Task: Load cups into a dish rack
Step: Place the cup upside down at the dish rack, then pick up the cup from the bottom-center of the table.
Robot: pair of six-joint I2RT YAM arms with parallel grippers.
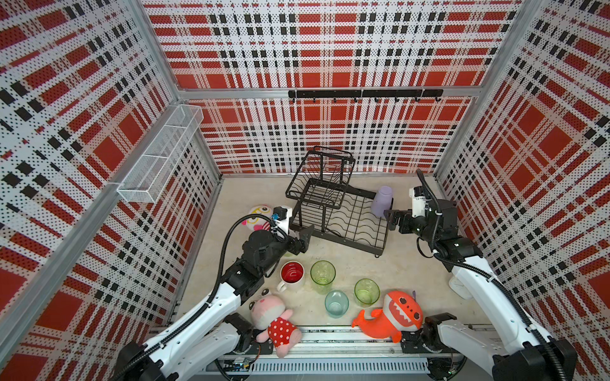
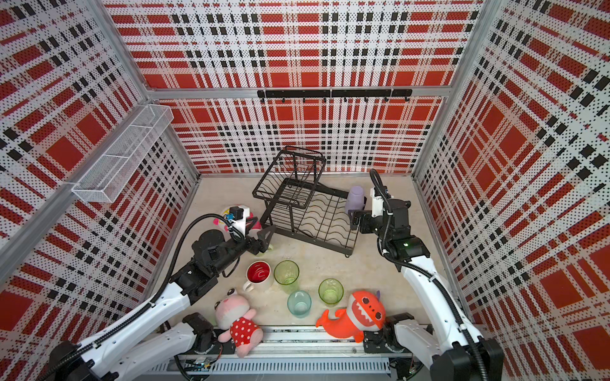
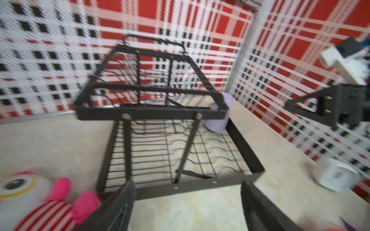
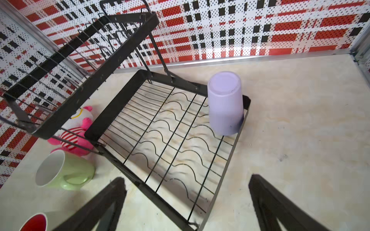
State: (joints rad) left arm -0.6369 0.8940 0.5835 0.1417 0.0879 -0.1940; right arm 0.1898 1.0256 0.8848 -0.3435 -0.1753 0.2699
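The black wire dish rack [image 1: 346, 243] [image 4: 140, 184] stands at the back of the table. A lilac tumbler [image 1: 382, 201] [image 4: 225, 104] sits upside down in the far right corner of its base. A pale green mug [image 4: 66, 172] stands upright by the rack's left front corner. My left gripper [image 3: 188, 183] hovers open and empty above that mug, which is mostly hidden in both top views. My right gripper [image 4: 187, 178] is open and empty beside the tumbler. Nearer stand a white mug with red inside [image 1: 292, 275], a tall green glass [image 1: 322, 275], a short green glass [image 1: 366, 292] and a teal glass [image 1: 336, 303].
A striped plush [image 1: 257, 219] lies left of the rack. A pink plush [image 1: 274, 316] and an orange shark plush [image 1: 392, 316] lie at the front edge. A white object [image 1: 460, 287] sits by the right wall. A white mesh shelf [image 1: 161, 158] and black hook rail [image 1: 363, 94] hang on the walls.
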